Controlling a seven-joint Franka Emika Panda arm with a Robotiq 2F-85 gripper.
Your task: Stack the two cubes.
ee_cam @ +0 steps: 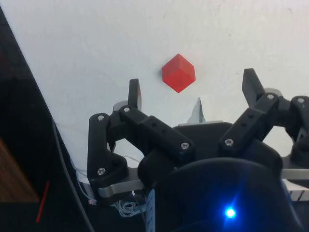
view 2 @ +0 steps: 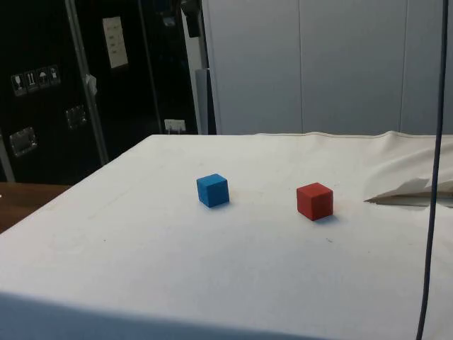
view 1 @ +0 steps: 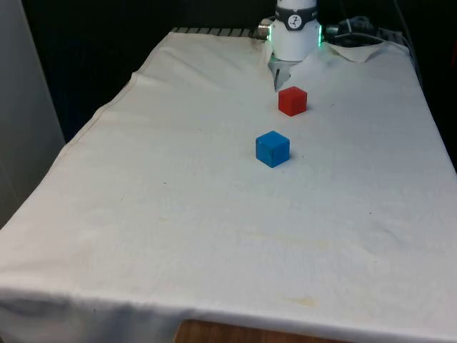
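While red cube (ee_cam: 178, 73) sits on cloth, tool (ee_cam: 192, 92) hangs above, fingers wide apart, empty.

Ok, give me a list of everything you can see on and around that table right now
red cube: one, red, on the cloth at the far end, apart from the blue one and nearer the robot.
blue cube: one, blue, on the cloth near the table's middle, nothing on top of it.
white cloth: one, white, covering the table, rumpled at the far end.
dark cabinets: black, behind the table in the side view.
cable: one, dark, hanging down in the side view.
gripper: one, black, open, above the cloth with the red cube beneath it, holding nothing.
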